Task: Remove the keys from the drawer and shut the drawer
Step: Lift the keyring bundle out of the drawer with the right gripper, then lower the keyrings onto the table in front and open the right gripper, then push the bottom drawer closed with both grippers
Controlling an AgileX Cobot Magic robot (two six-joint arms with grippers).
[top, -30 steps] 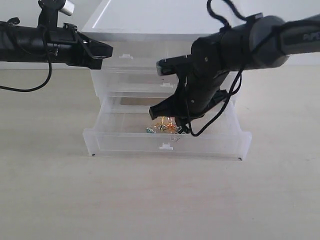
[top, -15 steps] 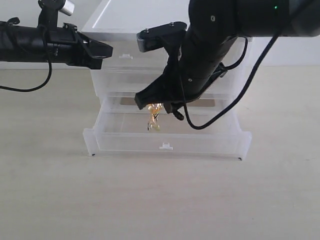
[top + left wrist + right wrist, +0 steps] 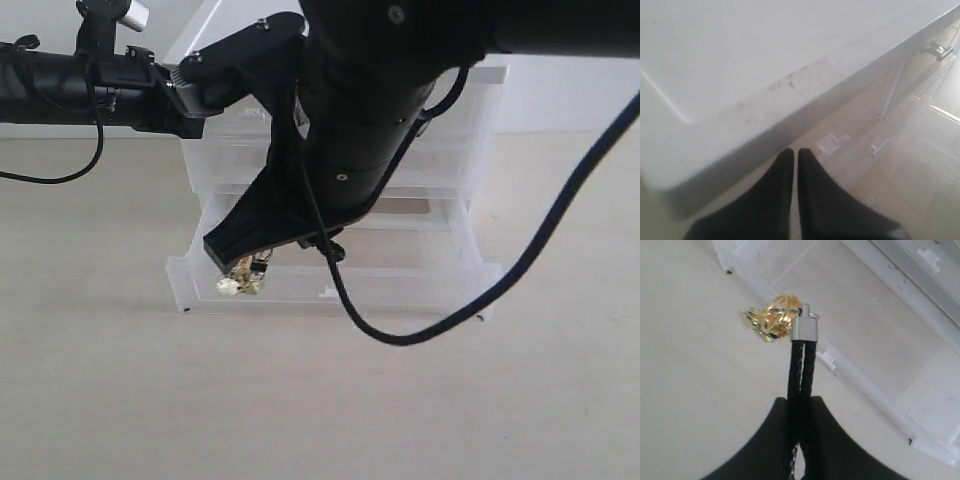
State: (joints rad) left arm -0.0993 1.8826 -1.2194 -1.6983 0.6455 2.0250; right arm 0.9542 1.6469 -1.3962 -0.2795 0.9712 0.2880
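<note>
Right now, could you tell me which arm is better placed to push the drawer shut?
Probably the left: the left gripper is shut and empty by the cabinet, while the right gripper holds the keys.

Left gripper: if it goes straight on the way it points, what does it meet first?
Probably the white cabinet, at the edge of its top; the left gripper, jaws together, points straight at it. How far off is unclear.

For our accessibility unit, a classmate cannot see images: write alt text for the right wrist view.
The right hand is shut on the black braided strap of the keys. Their gold bunch hangs by the front edge of the open translucent drawer, above a pale table.
</note>
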